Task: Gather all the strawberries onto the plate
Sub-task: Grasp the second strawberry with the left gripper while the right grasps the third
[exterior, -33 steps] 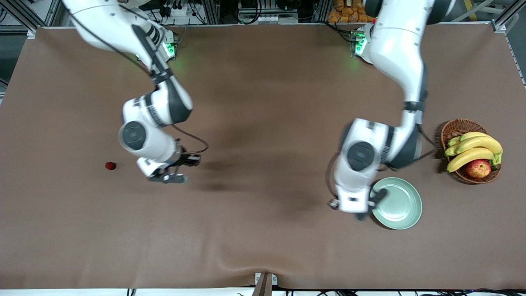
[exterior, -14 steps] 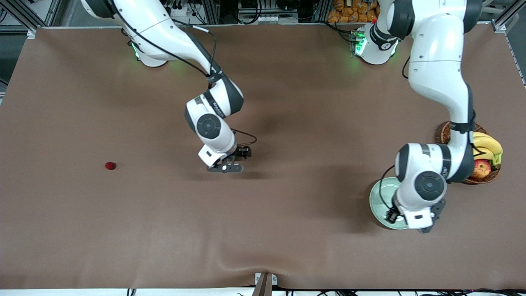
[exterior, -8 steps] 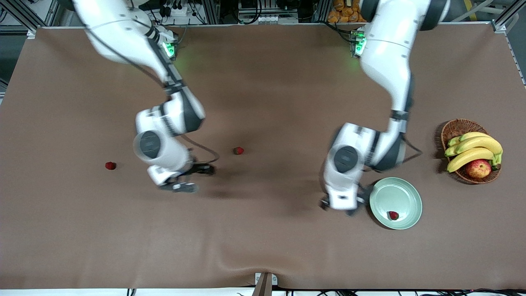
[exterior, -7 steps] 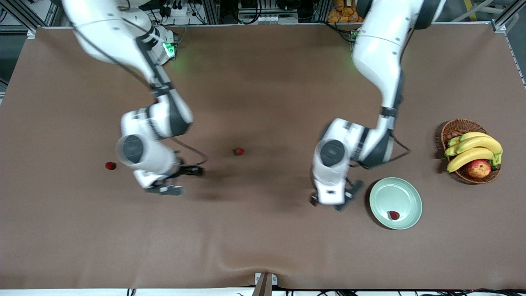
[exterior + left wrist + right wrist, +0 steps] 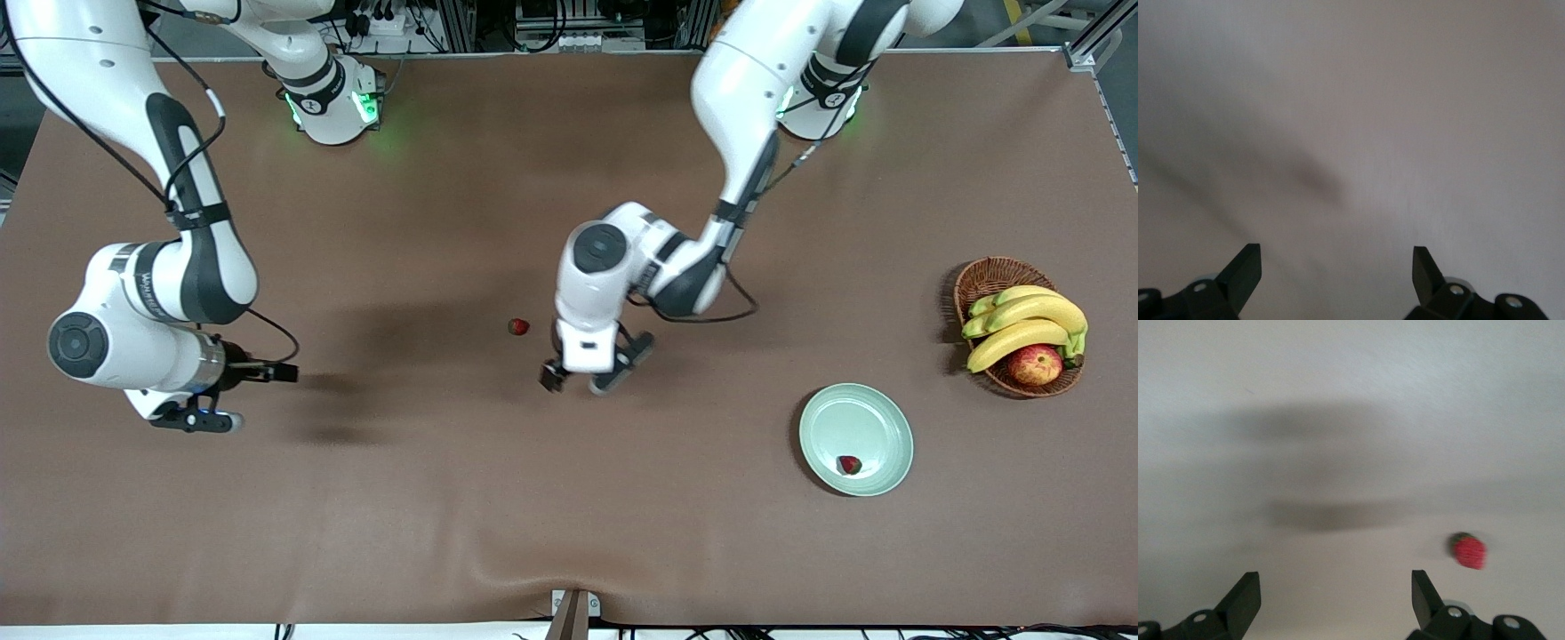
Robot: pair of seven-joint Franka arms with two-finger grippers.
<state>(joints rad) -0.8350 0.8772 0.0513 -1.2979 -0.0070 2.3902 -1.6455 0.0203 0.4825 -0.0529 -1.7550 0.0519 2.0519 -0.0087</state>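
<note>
Brown cloth-covered table (image 5: 569, 533), with metal framing and cables along the robots' edge. The round pale mint-green plate (image 5: 880, 418) has one small red strawberry (image 5: 850, 464) in it. The brown woven wicker basket (image 5: 987, 277) holds yellow bananas (image 5: 1022, 324) and a red-yellow apple (image 5: 1035, 364). A second strawberry (image 5: 518, 326) sits mid-table. The left gripper (image 5: 594, 378) is just beside it, jaws spread, empty. The right gripper (image 5: 227, 397) is spread too, with a third strawberry (image 5: 1469, 551) only showing in its wrist view.
</note>
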